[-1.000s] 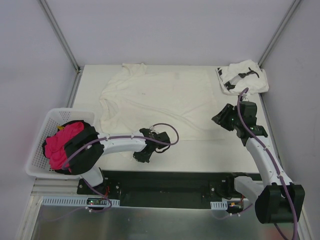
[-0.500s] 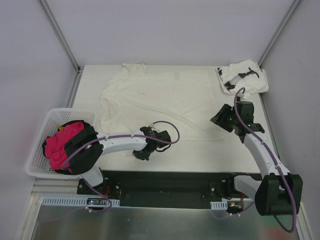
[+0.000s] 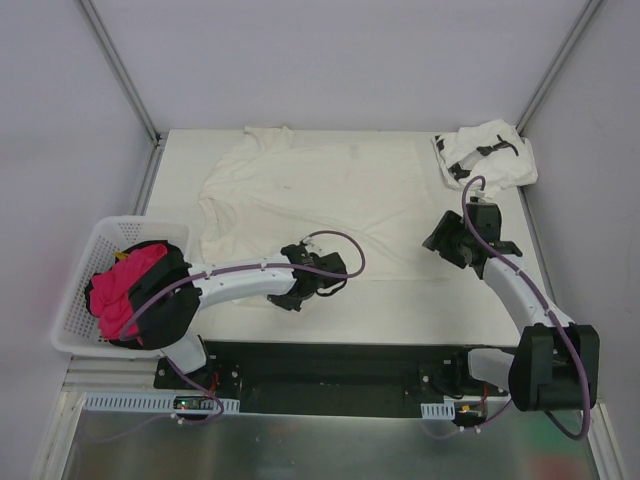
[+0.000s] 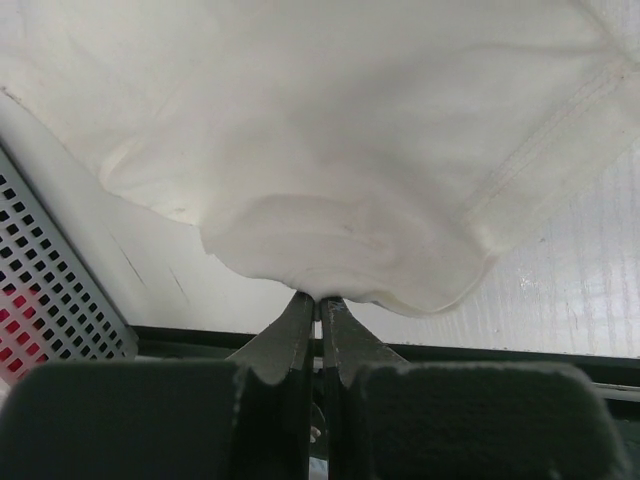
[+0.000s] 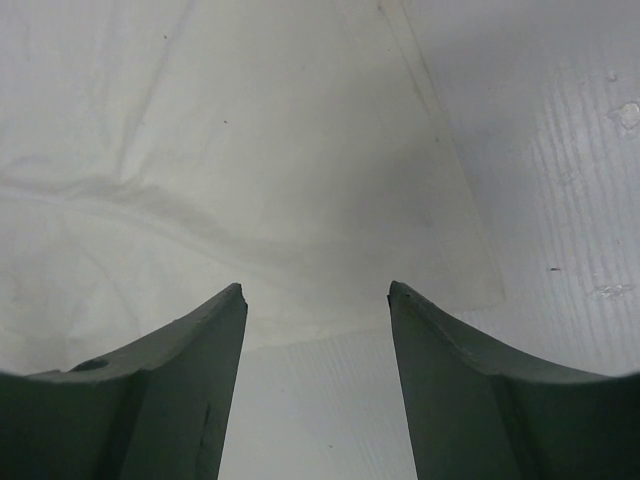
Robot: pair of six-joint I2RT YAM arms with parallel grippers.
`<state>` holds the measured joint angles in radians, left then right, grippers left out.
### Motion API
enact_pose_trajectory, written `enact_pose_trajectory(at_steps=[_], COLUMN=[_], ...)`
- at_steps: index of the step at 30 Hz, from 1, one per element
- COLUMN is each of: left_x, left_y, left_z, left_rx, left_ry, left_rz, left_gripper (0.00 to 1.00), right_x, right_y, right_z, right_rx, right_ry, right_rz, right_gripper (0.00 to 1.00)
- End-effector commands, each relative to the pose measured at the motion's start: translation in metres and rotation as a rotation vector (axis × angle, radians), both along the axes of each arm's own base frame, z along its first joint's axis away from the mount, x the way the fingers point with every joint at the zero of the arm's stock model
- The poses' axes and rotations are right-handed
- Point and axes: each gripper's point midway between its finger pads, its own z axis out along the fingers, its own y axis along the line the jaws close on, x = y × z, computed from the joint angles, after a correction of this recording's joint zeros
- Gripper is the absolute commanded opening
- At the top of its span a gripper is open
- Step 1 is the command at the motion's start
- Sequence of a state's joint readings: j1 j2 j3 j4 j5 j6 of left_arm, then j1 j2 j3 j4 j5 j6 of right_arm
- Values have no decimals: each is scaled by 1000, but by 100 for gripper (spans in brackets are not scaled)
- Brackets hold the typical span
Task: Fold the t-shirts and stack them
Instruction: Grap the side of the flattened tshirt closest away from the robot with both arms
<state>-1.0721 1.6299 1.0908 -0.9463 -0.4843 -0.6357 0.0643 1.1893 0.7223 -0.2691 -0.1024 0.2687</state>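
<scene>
A large cream-white t-shirt (image 3: 320, 190) lies spread flat across the middle of the table (image 3: 420, 300). Its long axis runs from 9 o'clock to 3 o'clock in the overhead view, with the sleeves towards 8 and 11 o'clock. A second t-shirt, white with black marks (image 3: 487, 152), sits bunched in the corner at 1 o'clock, apart from the first.

The left gripper (image 4: 320, 300) is at the shirt's near edge, about 6 o'clock from the shirt's middle. Its fingers are pressed together on a small raised fold of that edge. The left arm reaches low and nearly level across the table from its base at 8 o'clock.

The right gripper (image 5: 315, 290) hovers over the shirt's near right corner, at 4 o'clock from the shirt's middle. Its fingers are spread apart and hold nothing. The corner of cloth lies to the right of the right finger, outside the gap between the fingers, so the right arm is the nearer one for gripping it. The right arm is bent upward with its wrist angled down.

At 8 o'clock, a white basket (image 3: 85, 270) holds red cloth (image 3: 125, 285).
</scene>
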Motion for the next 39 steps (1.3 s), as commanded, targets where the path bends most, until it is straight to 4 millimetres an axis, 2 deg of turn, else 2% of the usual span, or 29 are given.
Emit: enact_pose_trajectory(at_steps=[1,7,13,18,21,27,39], left_x=[10,20,26,29,31,33,34], left_y=[5,8,12,14,16,20,25], left_z=[21,34,42,46,46,49,51], left_rx=[18,12,5,3,6,3,5], left_ry=[-47,-84,-104,-113,-115,-123,-126], left_rz=[-10,-2,4,-2,1,7,10], left_gripper=[0,0,0,0,0,0,0], right_x=[-1,-6,-16,-31,-36,-43,-34], right_y=[-8,-15,-30,-54,-61,-63,-51], right_z=[-9,-22,-33,-34,-31,-34,-56], right_rx=[-46,-63,-124,-232,-263,-276,-209], right_ry=[16,42,80,114,118,133,156], right_rz=[-36,-71,-138,-209,-227,-235,-228], right_gripper=[62,58,55,54,54,54,54])
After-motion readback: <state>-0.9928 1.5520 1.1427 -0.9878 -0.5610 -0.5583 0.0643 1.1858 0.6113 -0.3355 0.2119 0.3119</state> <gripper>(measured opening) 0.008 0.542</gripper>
